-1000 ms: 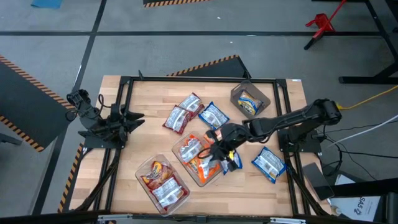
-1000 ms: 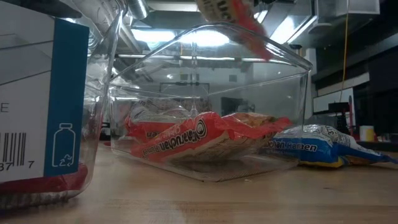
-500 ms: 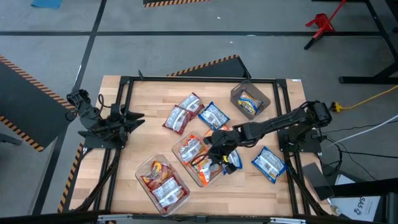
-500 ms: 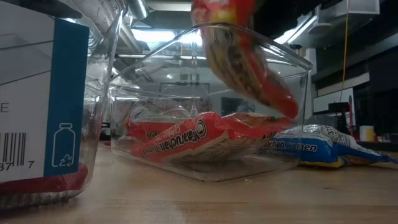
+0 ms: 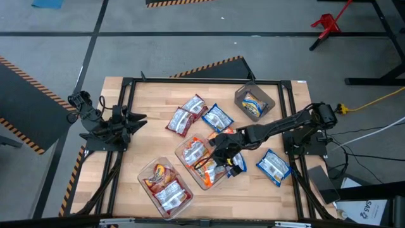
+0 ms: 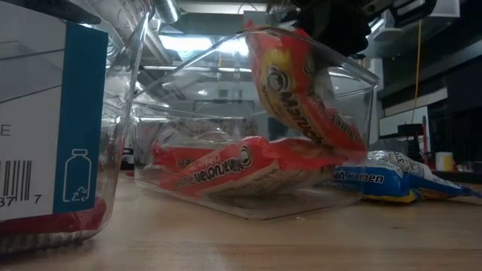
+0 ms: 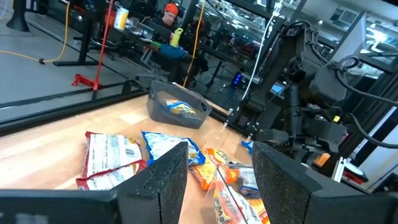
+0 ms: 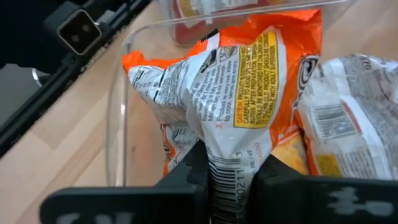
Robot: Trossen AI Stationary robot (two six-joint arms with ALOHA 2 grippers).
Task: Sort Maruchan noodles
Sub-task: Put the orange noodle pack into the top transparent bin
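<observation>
Over the clear tub (image 5: 204,166), right end effector (image 5: 218,154) grips orange packet (image 8: 239,81).

Even overhead light, glare on clear tub (image 6: 256,128)

Setting: robotics lab or workshop. Evidence: grey concrete floor (image 5: 190,47) marked with dark seams and orange-black hazard tape (image 5: 209,66); butcher-block worktop (image 5: 152,101) inside a black metal frame (image 5: 202,80); red clamp stand (image 5: 327,25) and yellow cable (image 5: 373,100) on the floor; background of equipment racks, monitors and strip lights (image 7: 249,12); a seated person (image 7: 166,15) at a far desk.
</observation>
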